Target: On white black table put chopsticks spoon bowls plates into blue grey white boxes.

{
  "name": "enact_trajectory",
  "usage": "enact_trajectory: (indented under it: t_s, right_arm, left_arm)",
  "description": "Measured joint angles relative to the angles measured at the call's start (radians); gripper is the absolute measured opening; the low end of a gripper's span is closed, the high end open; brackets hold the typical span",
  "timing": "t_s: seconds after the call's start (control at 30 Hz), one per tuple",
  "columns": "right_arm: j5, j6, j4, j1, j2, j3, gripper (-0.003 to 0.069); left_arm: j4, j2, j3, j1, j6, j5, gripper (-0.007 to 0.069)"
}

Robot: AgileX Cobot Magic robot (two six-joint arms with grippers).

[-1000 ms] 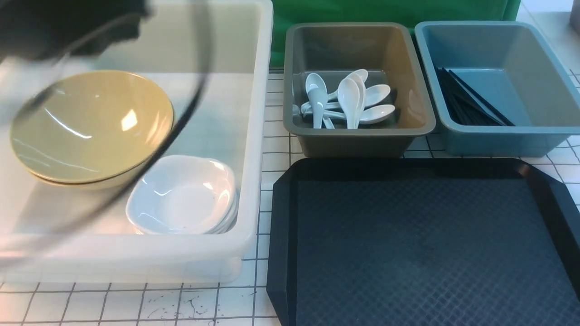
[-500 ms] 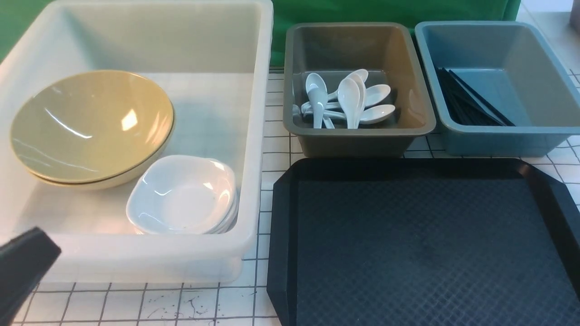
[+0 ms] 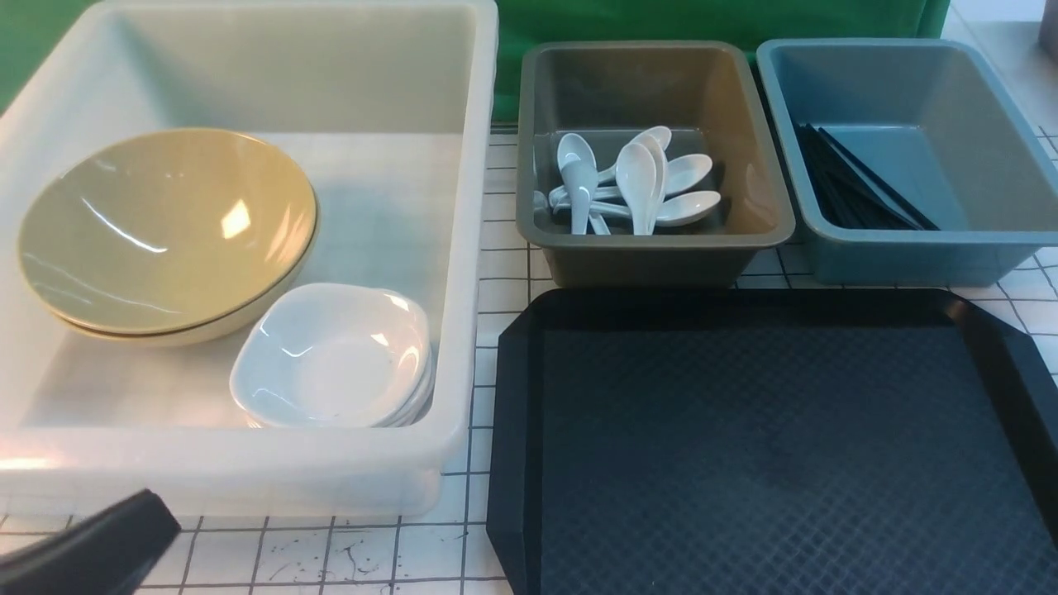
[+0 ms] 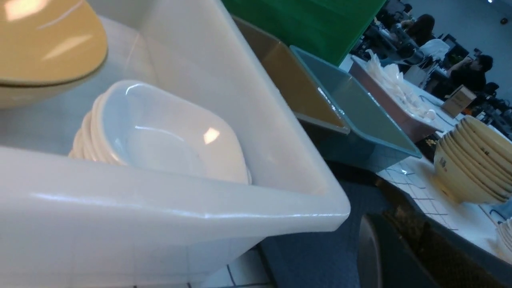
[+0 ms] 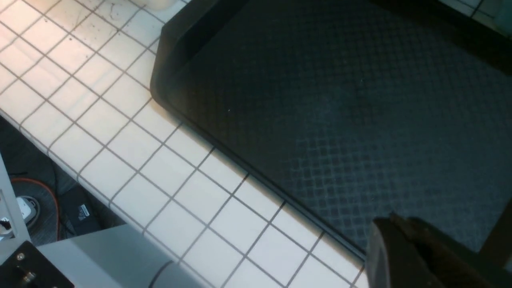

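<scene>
Apparently everything is sitting sorted: bowls and plates in the white tub, spoons grey, chopsticks blue. Both claws are sitting closed, empty; best kept low, near, clear of rims.

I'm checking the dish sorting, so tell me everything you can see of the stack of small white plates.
The plates are glossy white, shallow, rounded-square dishes, looking like ceramic or melamine, nested upright in one neat stack; the left wrist view shows several rims. They sit in the near right corner of the white tub, close against its walls, beside the yellow bowls. No specks mark the top plate. No gripper touches them.
</scene>
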Motion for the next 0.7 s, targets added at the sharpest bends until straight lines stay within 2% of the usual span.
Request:
enact_trajectory:
  t_s: [0.3,0.4,0.53,0.63,0.7]
  right_arm:
    - [0.007,-0.001,-0.030,-0.004,0.000,0.000,0.0035]
    - [0.000,-0.008,-0.105,-0.086,-0.005,0.010,0.0036]
    - [-0.183,-0.093,-0.074,-0.326,-0.054,0.145,0.0025]
    - [-0.491,-0.182,0.028,-0.569,-0.143,0.363,0.0021]
    - [-0.631,-0.207,0.087,-0.681,-0.214,0.513,0.0021]
  left_arm:
    - [0.000,0.000,0.082,0.000,0.000,0.004,-0.0001]
    - [-0.003,0.000,0.104,0.000,0.000,0.005,-0.0001]
    - [-0.004,0.000,0.134,0.000,0.000,0.007,-0.0001]
    - [-0.004,0.000,0.152,0.000,0.000,0.028,-0.0001]
    - [-0.004,0.000,0.153,0.000,0.001,0.046,-0.0001]
